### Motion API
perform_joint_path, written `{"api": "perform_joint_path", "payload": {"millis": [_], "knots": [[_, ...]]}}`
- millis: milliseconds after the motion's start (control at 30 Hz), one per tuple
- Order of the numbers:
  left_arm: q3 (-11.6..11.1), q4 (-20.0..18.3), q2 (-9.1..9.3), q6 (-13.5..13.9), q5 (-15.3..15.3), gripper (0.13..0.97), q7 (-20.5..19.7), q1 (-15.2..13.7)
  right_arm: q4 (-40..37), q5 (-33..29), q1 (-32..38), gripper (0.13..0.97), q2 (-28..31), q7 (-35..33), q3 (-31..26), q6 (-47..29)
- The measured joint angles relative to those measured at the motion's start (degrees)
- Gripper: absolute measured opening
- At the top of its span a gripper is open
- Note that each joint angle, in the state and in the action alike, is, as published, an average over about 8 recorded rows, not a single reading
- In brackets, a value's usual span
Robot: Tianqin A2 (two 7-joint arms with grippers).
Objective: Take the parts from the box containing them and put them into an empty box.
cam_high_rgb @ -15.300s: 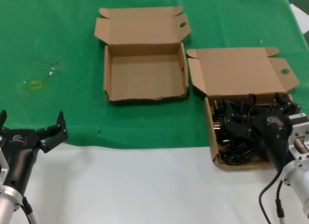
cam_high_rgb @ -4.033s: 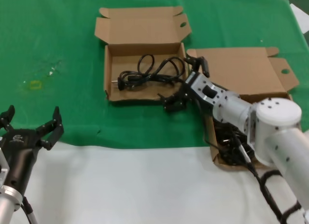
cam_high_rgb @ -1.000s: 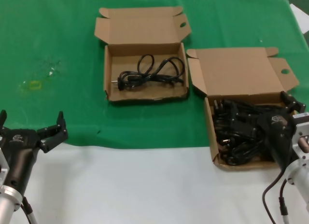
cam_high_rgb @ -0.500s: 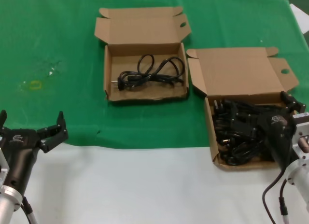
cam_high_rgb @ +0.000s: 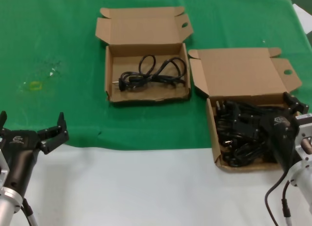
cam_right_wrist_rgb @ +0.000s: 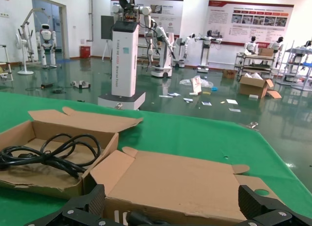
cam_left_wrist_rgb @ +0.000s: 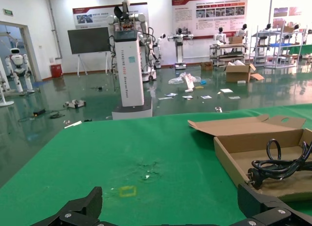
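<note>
Over on the right, near the table's front edge, the right gripper point(cam_high_rgb: 273, 120) sits low over the shallow brown cardboard carton point(cam_high_rgb: 212, 129) holding the tangle of black rubber power cords point(cam_high_rgb: 240, 133), fingers spread wide and not pinching anything yet. One black cord point(cam_high_rgb: 152, 72) lies in the other brown carton point(cam_high_rgb: 147, 72), farther back and to the left, so that one isn't really empty now.

My take for this pick: go for a single loop sitting highest on the pile, ideally close to a moulded plug, and lift slowly. These coils look hooked into each other, so a deep grab could drag several out or tip the carton.

Left gripper point(cam_high_rgb: 33, 134) hangs parked at the near left over the green cloth, fingers apart.
</note>
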Motion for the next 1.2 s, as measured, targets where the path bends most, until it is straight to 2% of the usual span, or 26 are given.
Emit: {"api": "perform_joint_path", "payload": {"millis": [1200], "knots": [[0.0, 0.0, 0.0, 0.0, 0.0, 0.966, 0.0, 0.0, 0.0, 0.0, 0.0, 0.966, 0.0, 0.0, 0.0, 0.0]]}}
